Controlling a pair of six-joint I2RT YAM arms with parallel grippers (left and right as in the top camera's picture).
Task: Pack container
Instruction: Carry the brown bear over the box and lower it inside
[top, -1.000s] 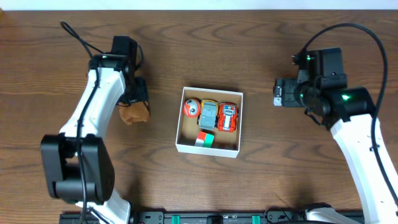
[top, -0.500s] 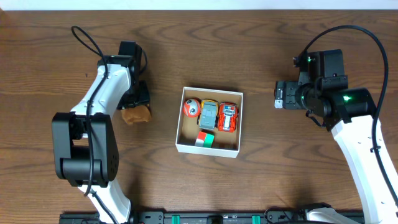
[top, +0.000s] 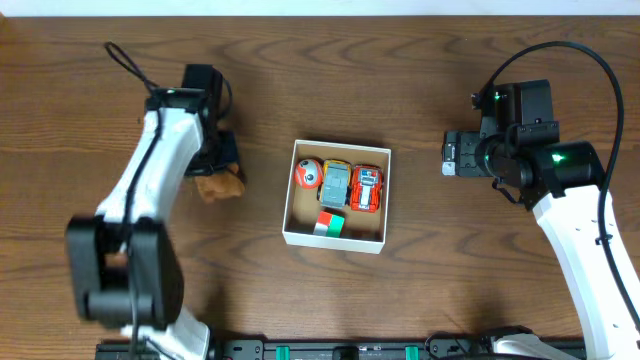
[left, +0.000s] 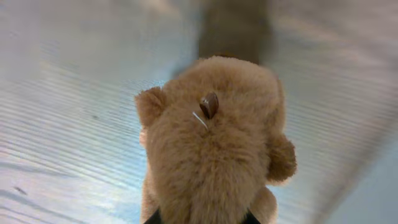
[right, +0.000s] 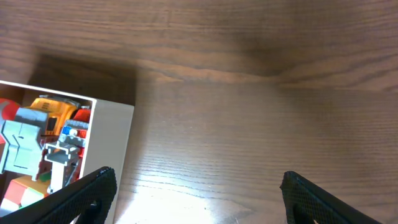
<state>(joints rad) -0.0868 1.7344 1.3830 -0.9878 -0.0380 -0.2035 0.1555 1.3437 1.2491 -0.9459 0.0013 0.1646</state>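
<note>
Overhead, the container (top: 336, 238) sits mid-way across the table (top: 450, 300); the left wrist view shows the left gripper (left: 200, 219) clamping a brown plush toy (left: 211, 143). The right gripper (right: 199, 193) gapes wide, empty.

The bench (top: 440, 280) is dark brown wood with a wavy grain, and it fills nearly the whole overhead frame. Near the centre of the frame the container (top: 350, 243), a low square box with white walls, sits flat on the wood. Left of centre is a brown plush toy (top: 218, 185); whether it touches the bench cannot be told.
</note>
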